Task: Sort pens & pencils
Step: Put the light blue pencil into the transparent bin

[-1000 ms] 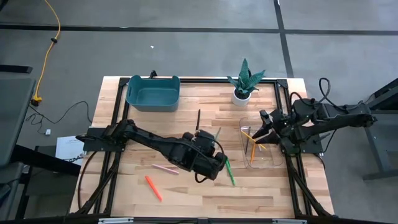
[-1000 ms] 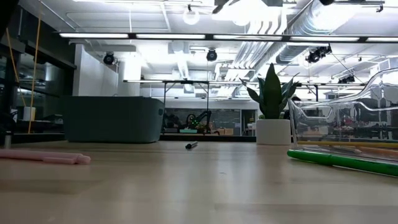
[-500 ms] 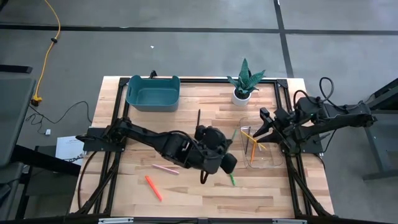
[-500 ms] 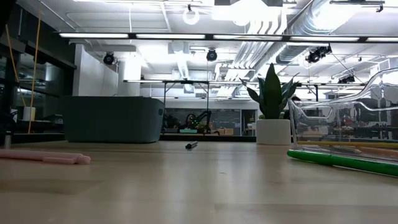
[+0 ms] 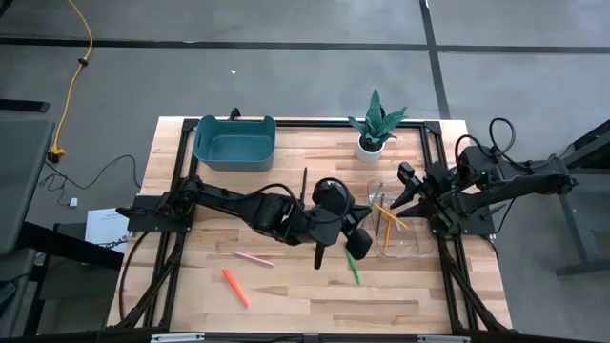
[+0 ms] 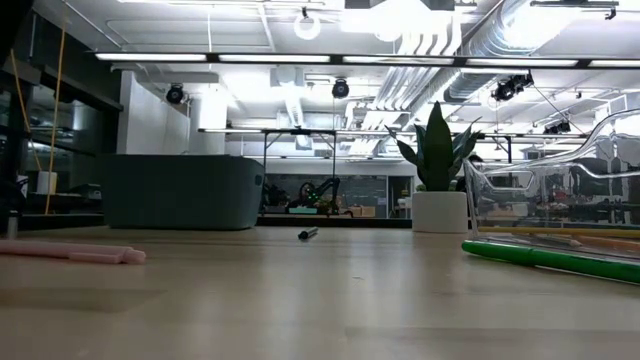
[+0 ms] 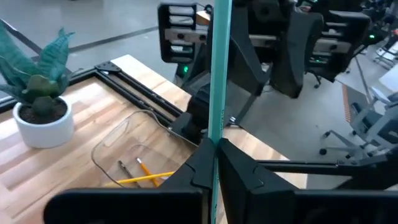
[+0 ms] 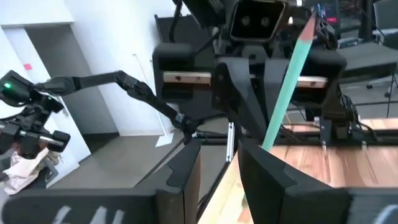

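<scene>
There are four short thick pens: one red-orange pen [image 5: 234,288], one pale pink pen [image 5: 253,258], one bright green pen [image 5: 353,267] and one black pen [image 5: 305,179]. There are four slim pencils: one teal pencil [image 7: 219,74], one yellow pencil [image 7: 146,178], one orange pencil [image 5: 387,233] and one dark brown pencil [image 7: 124,167]. There is one teal plastic bin [image 5: 234,143] and one clear plastic tray [image 5: 416,250].

My high camera looks straight down on the whole table [image 5: 286,295] and both arms. The low one sits at tabletop level, facing across toward the potted plant [image 6: 438,170] and blue bin [image 6: 180,192], which both also show from above. My left wrist camera looks toward the clear tray [image 7: 134,146]; the right wrist camera faces back at the left arm, close
</scene>
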You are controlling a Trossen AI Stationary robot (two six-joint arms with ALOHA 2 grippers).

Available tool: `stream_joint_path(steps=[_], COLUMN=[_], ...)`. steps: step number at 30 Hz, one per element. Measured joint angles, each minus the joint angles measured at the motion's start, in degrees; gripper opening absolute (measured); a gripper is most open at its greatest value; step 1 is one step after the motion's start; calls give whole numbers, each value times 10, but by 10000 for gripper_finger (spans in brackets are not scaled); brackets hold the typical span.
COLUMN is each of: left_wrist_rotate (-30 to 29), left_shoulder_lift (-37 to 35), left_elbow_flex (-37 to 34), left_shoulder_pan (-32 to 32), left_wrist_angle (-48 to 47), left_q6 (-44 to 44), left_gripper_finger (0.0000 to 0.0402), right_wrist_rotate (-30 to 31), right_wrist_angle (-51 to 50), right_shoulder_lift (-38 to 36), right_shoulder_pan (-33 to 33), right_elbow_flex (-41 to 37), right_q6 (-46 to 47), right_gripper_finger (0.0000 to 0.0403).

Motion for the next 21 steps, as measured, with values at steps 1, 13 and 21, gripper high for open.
stream_joint_path(steps=[1, 13, 21], left_wrist_rotate=[2, 8, 11], left_shoulder_lift=[0, 0, 0], left_elbow_flex=[0, 0, 0], left_shoulder_pan=[0, 0, 0], left_wrist_angle=[2, 43, 42], left_q6=[1, 47, 50], left_gripper_finger=[5, 5, 5], right_wrist_rotate=[0, -84, -96], right_wrist_angle=[1, 33, 79], right_shoulder_lift=[0, 48, 53], right_shoulder_pan=[0, -59, -94], right_elbow_flex=[0, 0, 0], right_q6=[-1, 37, 66], right_gripper_finger=[99, 153, 210])
